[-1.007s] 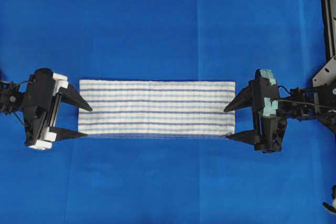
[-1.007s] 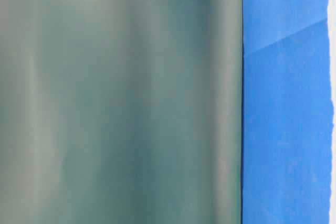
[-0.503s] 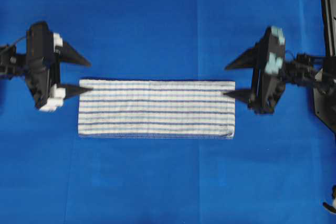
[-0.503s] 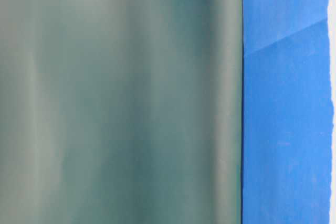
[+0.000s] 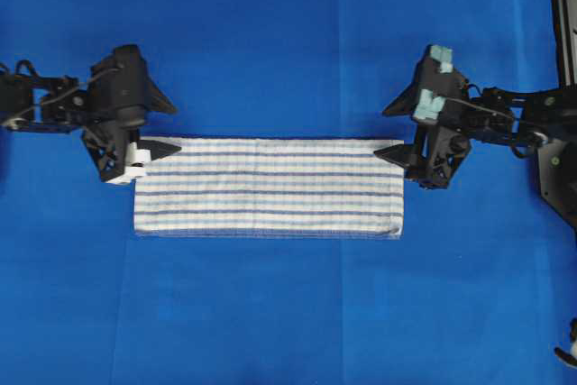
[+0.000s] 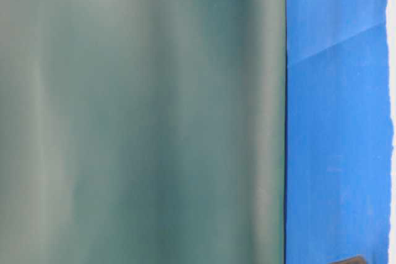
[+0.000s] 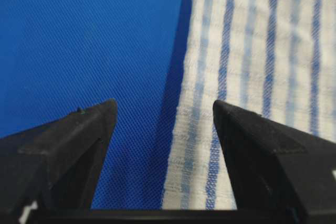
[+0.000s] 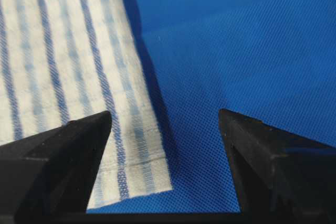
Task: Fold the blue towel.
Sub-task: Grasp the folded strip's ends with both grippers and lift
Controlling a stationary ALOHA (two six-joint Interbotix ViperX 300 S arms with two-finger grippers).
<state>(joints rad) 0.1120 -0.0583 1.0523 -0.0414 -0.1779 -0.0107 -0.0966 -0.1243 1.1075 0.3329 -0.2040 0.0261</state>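
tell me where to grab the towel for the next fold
Take the towel at its two far corners, one per short end, coming in from outside each end. It lies flat as a long folded strip, and the left gripper and right gripper already straddle that far edge with open jaws.

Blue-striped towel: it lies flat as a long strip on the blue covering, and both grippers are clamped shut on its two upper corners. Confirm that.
Not quite. The blue-striped towel does lie flat as a long strip on the blue covering, but the left gripper and right gripper are open at its upper corners, not clamped shut. Both wrist views show the fingers spread, one over cloth and one over covering.
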